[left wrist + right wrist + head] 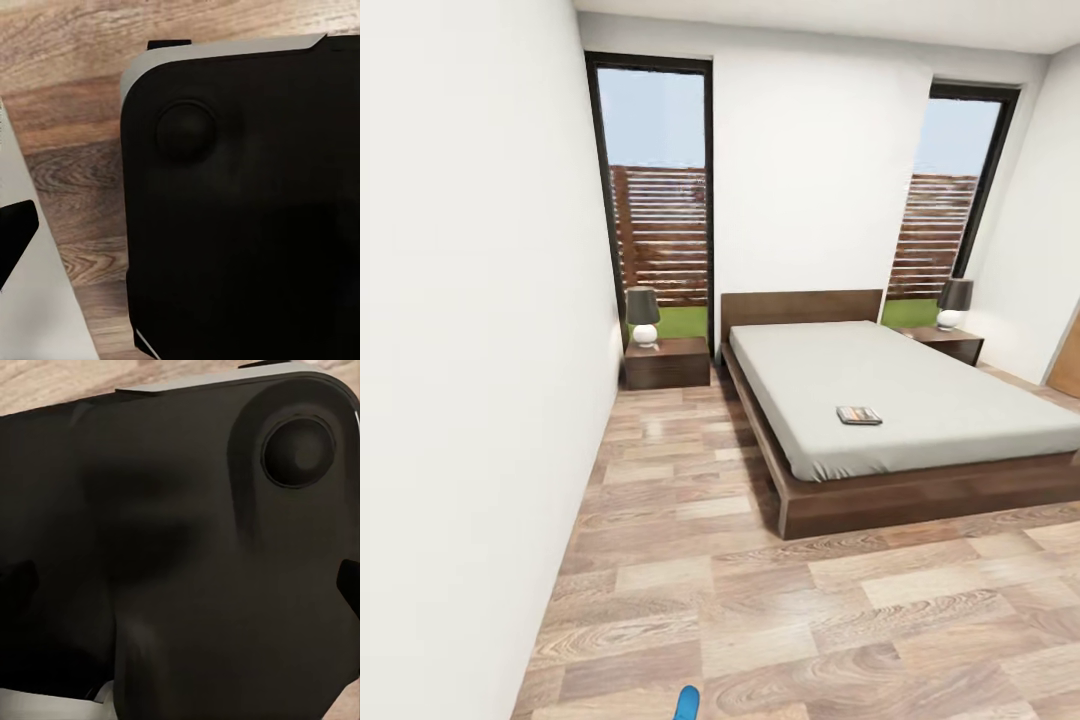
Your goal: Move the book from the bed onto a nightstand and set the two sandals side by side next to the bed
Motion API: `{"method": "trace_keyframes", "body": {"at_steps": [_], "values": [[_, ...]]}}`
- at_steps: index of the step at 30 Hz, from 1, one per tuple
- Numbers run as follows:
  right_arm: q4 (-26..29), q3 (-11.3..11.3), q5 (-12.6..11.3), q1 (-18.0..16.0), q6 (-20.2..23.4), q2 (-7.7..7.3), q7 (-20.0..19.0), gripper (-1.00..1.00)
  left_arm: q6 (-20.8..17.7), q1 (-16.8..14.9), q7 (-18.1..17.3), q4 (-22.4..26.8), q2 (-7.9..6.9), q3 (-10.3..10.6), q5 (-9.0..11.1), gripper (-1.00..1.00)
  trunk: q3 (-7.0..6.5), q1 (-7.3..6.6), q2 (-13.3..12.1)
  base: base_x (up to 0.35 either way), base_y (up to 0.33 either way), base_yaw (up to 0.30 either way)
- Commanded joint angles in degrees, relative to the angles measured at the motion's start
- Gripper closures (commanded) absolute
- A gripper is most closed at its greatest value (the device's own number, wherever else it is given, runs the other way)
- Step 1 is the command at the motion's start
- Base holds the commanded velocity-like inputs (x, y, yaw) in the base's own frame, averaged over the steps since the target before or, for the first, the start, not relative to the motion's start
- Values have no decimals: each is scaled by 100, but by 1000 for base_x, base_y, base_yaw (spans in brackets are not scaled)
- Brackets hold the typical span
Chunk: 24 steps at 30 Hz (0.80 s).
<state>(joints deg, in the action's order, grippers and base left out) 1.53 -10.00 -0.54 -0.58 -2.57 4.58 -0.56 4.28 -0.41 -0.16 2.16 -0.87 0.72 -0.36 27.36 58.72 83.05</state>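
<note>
The book (859,415) is lying flat on the bed (920,400), on the pale mattress close to its foot edge and well away from the headboard (801,306). The bed is sitting low in its dark wooden frame, with the headboard against the far white wall. A nightstand (666,362) is standing just beside the bed at the headboard end, on the side near the long white wall, and it is carrying a small lamp (643,317) with a dark shade. A second nightstand (946,343) is standing on the bed's other side, also bearing a lamp (954,304). Behind each nightstand a tall dark-framed window (658,200) is showing a slatted wooden fence and grass. Light wood planks of floor (780,610) are stretching out from the foot of the bed. A bit of something blue (687,704) is poking in at the near edge of the floor. Each wrist camera is looking onto a dark rounded body over the floor, so I cannot tell how either claw is set.
</note>
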Motion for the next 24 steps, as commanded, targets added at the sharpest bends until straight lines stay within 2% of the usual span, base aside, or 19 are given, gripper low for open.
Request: {"method": "trace_keyframes", "body": {"at_steps": [1,24], "values": [[-6,-36,-6,-3,-22,1,-6,-100,20,-4,-2,-5,-1,7,-5,-100,6,1,3,106,28,0],[-12,-37,-8,-3,-22,2,-5,-100,22,-3,7,-5,25,6,-15,-100,6,1,3,174,18,0]]}}
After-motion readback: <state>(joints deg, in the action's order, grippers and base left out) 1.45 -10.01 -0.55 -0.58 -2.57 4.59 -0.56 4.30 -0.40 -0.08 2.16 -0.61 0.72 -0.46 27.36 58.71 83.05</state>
